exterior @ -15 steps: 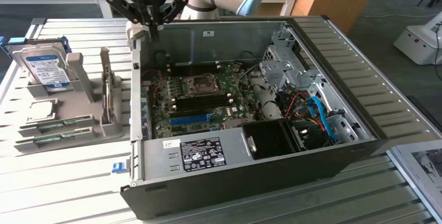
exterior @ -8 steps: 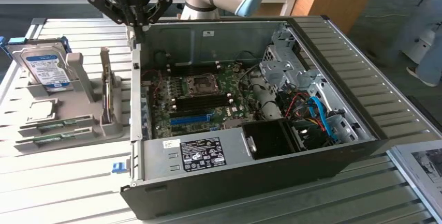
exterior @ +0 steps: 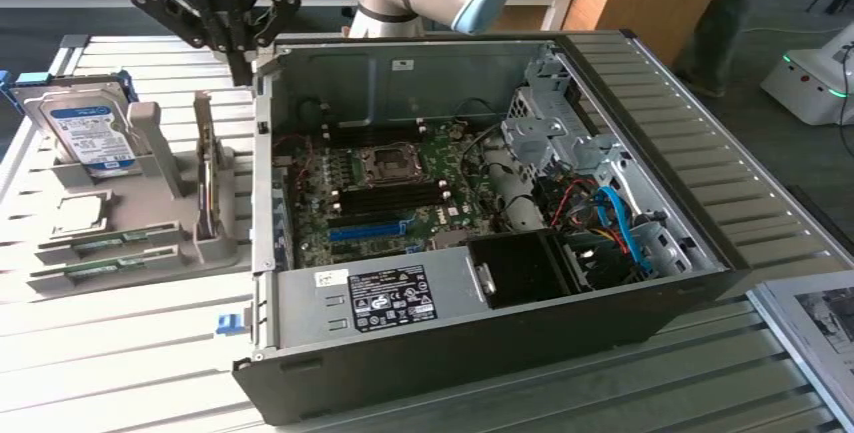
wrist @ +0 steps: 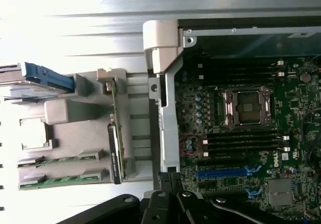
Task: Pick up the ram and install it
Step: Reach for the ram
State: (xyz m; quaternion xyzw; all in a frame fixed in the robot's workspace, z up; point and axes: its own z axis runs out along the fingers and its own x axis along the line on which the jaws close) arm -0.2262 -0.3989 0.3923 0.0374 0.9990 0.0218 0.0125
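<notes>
1. The hand (wrist: 169,178) is clenched, its fingers pressed together on nothing. It hovers above the open computer case (exterior: 347,73), over the corner at eleven o'clock in the exterior view.
2. The ram (exterior: 100,244) lies in the grey holder (exterior: 220,238) on the bench (exterior: 120,353), at nine o'clock from the case and well apart from the hand. A second stick (exterior: 107,269) lies just beside it.
3. It is probably light, stiff, thin and fragile, so it is best pinched across its long edges near mid-length, avoiding chips and contacts.
</notes>
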